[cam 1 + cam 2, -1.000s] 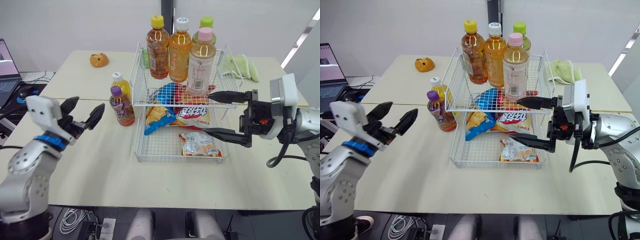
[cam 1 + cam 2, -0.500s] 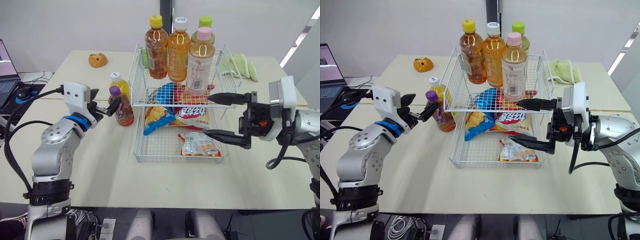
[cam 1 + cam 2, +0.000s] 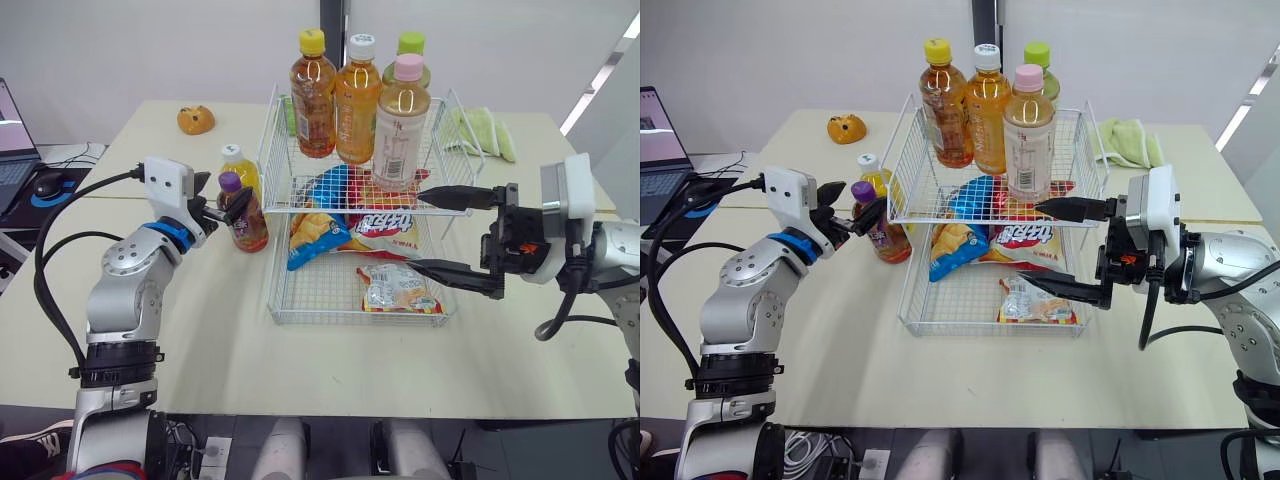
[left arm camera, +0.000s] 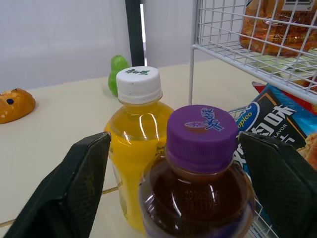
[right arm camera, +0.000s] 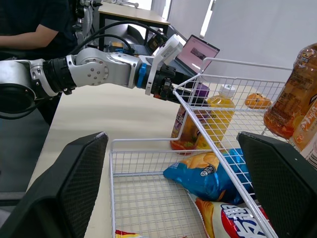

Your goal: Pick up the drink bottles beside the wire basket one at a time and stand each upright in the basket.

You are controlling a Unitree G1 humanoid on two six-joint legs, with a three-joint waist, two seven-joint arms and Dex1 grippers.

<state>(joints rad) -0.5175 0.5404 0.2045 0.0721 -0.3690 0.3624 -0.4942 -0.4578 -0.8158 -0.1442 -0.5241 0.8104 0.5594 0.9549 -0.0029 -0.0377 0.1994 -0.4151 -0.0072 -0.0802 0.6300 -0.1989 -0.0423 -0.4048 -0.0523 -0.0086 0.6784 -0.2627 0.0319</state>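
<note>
Swinging in from my 8 o'clock over the last second, the left gripper now sits with its two black fingers spread on either side of the brown drink bottle with a purple cap. From the wrist view I see neither finger touching it. That bottle stands upright on the beige table, just beside the white two-tier wire basket, at the basket's 9 o'clock. A yellow drink bottle with a white cap stands just behind it, at its 11 o'clock. The right gripper has stayed at the basket's 3 o'clock, fingers wide apart and holding nothing. Four capped bottles stand upright on the basket's upper shelf.
</note>
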